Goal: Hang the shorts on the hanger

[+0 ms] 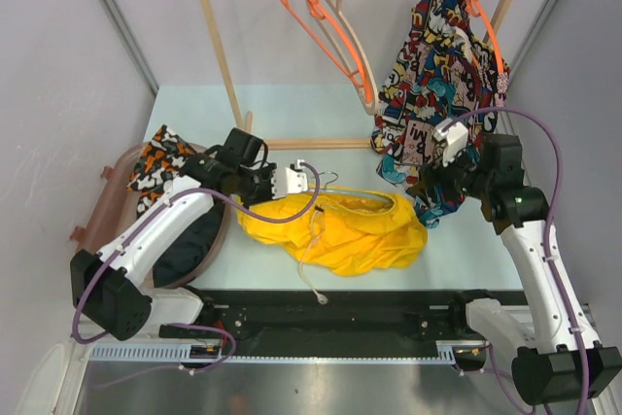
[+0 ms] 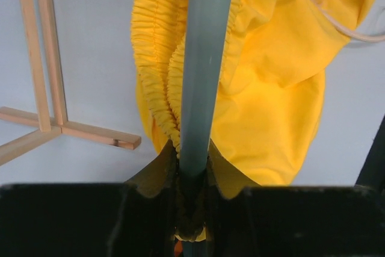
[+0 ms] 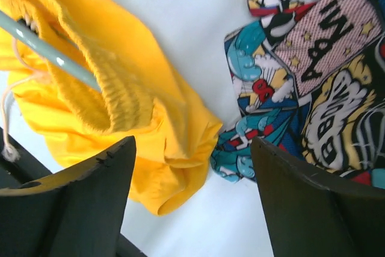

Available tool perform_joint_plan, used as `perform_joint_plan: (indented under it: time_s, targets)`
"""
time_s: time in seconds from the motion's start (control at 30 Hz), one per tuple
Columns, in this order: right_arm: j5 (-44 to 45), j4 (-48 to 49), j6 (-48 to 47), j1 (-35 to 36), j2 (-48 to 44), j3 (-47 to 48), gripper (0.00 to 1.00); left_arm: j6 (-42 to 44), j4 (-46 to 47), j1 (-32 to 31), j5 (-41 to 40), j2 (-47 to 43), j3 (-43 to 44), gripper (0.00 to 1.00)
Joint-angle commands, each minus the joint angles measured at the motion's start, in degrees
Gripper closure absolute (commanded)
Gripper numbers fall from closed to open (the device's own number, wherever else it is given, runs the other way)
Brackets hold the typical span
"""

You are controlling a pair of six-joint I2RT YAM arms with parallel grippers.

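Observation:
The bright yellow shorts (image 1: 340, 228) lie crumpled on the table in the middle, their whitish drawstring (image 1: 313, 274) trailing toward the near edge. My left gripper (image 1: 284, 182) sits at their left end, shut on the bar of the pale mint-green hanger (image 2: 201, 70). The bar runs from the jaws (image 2: 194, 170) along the elastic waistband (image 2: 159, 64). In the right wrist view the hanger (image 3: 48, 52) disappears into the gathered waistband of the shorts (image 3: 150, 124). My right gripper (image 1: 430, 182) hovers just right of the shorts, open (image 3: 192, 148), with nothing between its fingers.
A wooden clothes rack (image 1: 219, 55) stands at the back with orange hangers (image 1: 326, 26) and a beige hanger (image 1: 358, 55). A comic-print garment (image 1: 442, 75) hangs down right behind my right gripper. A brown basket (image 1: 107, 211) with patterned cloth (image 1: 160, 167) lies at the left.

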Motion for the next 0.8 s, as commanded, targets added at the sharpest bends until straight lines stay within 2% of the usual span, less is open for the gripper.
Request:
perform_joint_plan:
  time_s: [0.0, 0.2, 0.47, 0.57, 0.6, 0.67, 0.7, 0.73, 0.77]
  targets:
    - [-8.66, 1.75, -4.07, -0.27, 0.60, 5.98, 0.20, 1.07, -2.76, 0.40, 4.00, -2.94, 5.65, 1.00]
    - [-16.32, 7.46, -4.87, 9.99, -0.10, 6.95, 0.23, 1.06, -5.05, 0.23, 9.62, -2.93, 11.02, 1.00]
    - [-12.98, 11.07, -8.91, 22.49, 3.67, 6.95, 0.26, 1.77, -6.72, 0.05, 16.39, -3.64, 14.53, 1.00]
    - [-12.89, 11.33, -9.70, 25.40, 4.82, 6.95, 0.33, 1.68, -7.85, -0.30, 17.53, -3.29, 15.94, 1.00]
    - [-12.63, 11.16, -9.88, 26.10, 5.08, 6.95, 0.40, 1.68, -8.03, -0.21, 17.80, -3.29, 16.29, 1.00]
    - [-12.01, 10.29, -10.23, 27.77, 5.35, 6.95, 0.48, 1.77, -8.56, -0.30, 18.85, -3.37, 16.73, 1.00]
    - [-11.75, 9.76, -10.40, 28.21, 5.43, 6.87, 0.56, 1.86, -8.65, -0.21, 19.21, -3.55, 16.73, 1.00]
    - [-11.40, 9.14, -10.41, 28.39, 5.44, 6.95, 0.60, 1.86, -8.65, -0.21, 19.65, -3.81, 16.65, 1.00]
    - [-11.31, 8.18, -10.32, 28.39, 5.26, 6.87, 0.72, 1.86, -8.65, -0.30, 20.08, -4.16, 16.64, 1.00]
